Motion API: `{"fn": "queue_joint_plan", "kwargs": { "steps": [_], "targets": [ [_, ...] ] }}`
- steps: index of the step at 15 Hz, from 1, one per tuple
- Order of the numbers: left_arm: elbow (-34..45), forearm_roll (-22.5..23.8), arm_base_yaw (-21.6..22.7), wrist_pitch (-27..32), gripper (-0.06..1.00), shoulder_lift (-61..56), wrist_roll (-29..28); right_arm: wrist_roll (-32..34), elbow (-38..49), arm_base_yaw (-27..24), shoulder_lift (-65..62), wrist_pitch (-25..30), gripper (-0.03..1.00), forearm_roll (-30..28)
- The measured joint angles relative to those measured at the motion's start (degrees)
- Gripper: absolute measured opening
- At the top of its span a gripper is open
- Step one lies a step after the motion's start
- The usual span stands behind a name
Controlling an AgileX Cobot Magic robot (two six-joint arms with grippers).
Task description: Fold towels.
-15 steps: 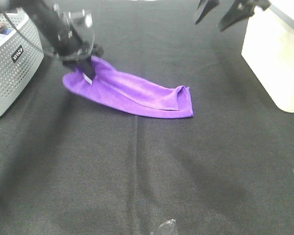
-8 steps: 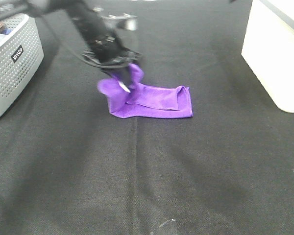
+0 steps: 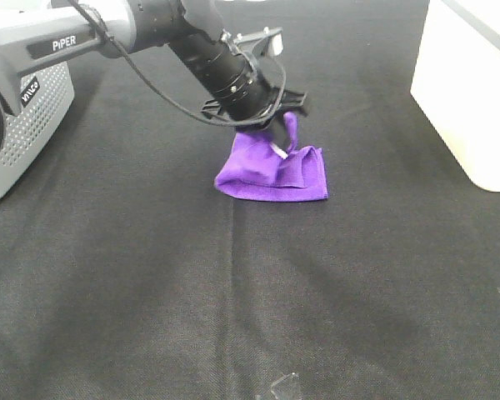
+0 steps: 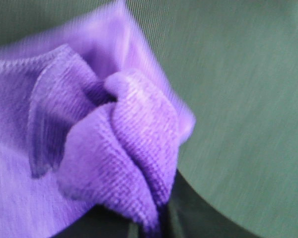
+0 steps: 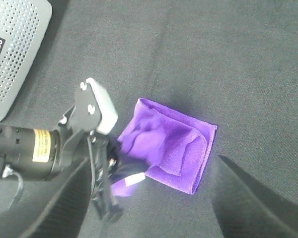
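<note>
**A:** Where is the towel to be found?

**B:** The towel (image 3: 308, 179) is seen on the black table (image 3: 233, 292), between the grey basket (image 3: 33, 117) and the white box (image 3: 467, 92), well apart from both. It is laid in folded layers. The end toward the box lies flat with its edges stacked, while the other end is lifted off the table and bunched.

**A:** By what is the lifted end held?

**B:** It is pinched by the left gripper (image 3: 277, 137), whose jaws are closed on the purple fabric. The left arm (image 3: 208, 58) is stretched in from the basket side and tilted down toward the towel. A small white tag (image 3: 279, 152) is seen just below the gripper, against the raised fold.

**A:** What is shown in the left wrist view?

**B:** Much of the picture is filled by bunched purple pile, close up and blurred, with a rounded fold at the middle and bare table beside it.

**A:** And the right gripper?

**B:** It is not seen in the exterior view. In the right wrist view the towel and the left arm are looked down on from above. Two dark blurred shapes are seen there, set wide apart. They are the gripper's own fingers, and its jaws are part open.
</note>
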Motion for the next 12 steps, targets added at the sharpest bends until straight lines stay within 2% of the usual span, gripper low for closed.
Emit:
{"fn": "queue_joint_plan", "kwargs": {
  "steps": [3, 9, 10, 12],
  "targets": [
    [0.0, -2.29, -0.06, -3.09, 0.05, 0.17, -0.4, 0.0, 0.0, 0.0, -0.34, 0.0, 0.65, 0.06],
    [0.0, -3.44, -0.06, -4.13, 0.05, 3.78, -1.32, 0.0, 0.0, 0.0, -0.52, 0.0, 0.65, 0.06],
    [0.0, -4.13, -0.06, -4.93, 0.08, 3.95, -1.32, 0.0, 0.0, 0.0, -0.52, 0.0, 0.65, 0.06],
    [0.0, -8.25, -0.23, -8.25, 0.24, 4.13, -1.32, 0.0, 0.0, 0.0, -0.52, 0.0, 0.65, 0.06]
  ]
}}
